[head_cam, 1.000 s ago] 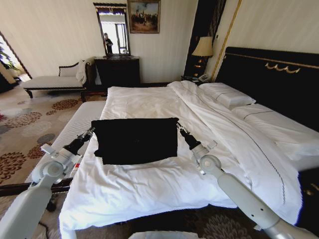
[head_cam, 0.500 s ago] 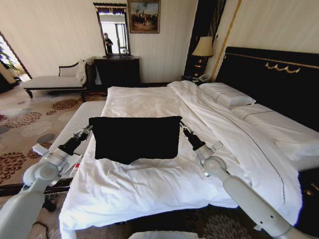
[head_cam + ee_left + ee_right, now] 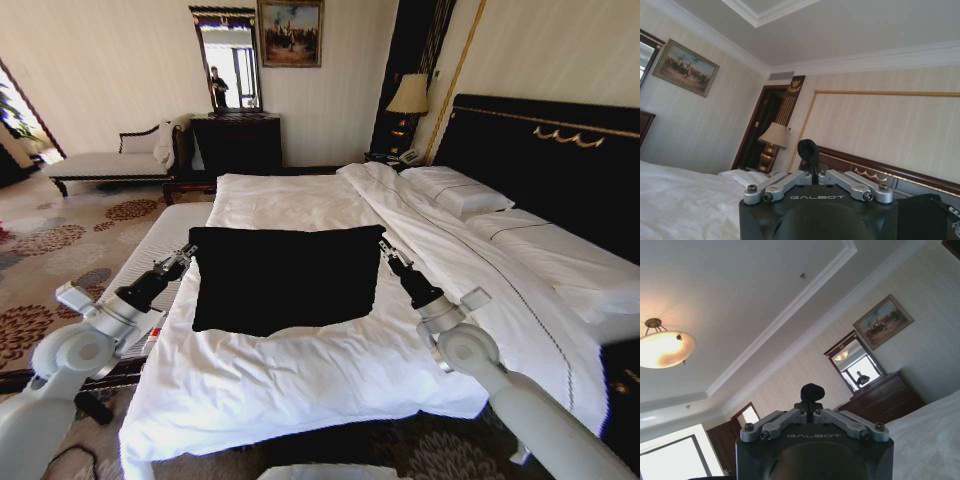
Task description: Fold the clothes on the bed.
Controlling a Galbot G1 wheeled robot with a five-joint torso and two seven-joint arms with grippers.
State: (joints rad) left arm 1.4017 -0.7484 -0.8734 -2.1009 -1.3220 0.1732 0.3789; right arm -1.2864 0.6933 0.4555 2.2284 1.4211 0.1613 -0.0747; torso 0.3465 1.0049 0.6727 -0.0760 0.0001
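Observation:
The clothes, one black T-shirt (image 3: 285,280), hang spread flat and taut between my two grippers just above the bed (image 3: 300,390). My left gripper (image 3: 186,254) is shut on the shirt's upper left corner. At the upper right corner my right gripper (image 3: 385,247) is shut on the fabric too. The shirt's lower edge hangs just above the white duvet. In the left wrist view a pinch of black cloth sits in the shut left gripper (image 3: 810,152). The right wrist view shows the same at the right gripper (image 3: 811,392). No lettering shows on the shirt.
Pillows (image 3: 455,190) and the dark headboard (image 3: 540,150) lie to the right. A white padded bench (image 3: 150,245) runs along the bed's left side. Farther back stand a chaise (image 3: 100,163), a dark dresser (image 3: 235,140) and a lamp (image 3: 407,95). Patterned carpet lies at left.
The right gripper has moved right and slightly up, pulling the shirt wider and tauter. The shirt has lifted off the duvet and hangs flatter; the left gripper has moved about as far as the right.

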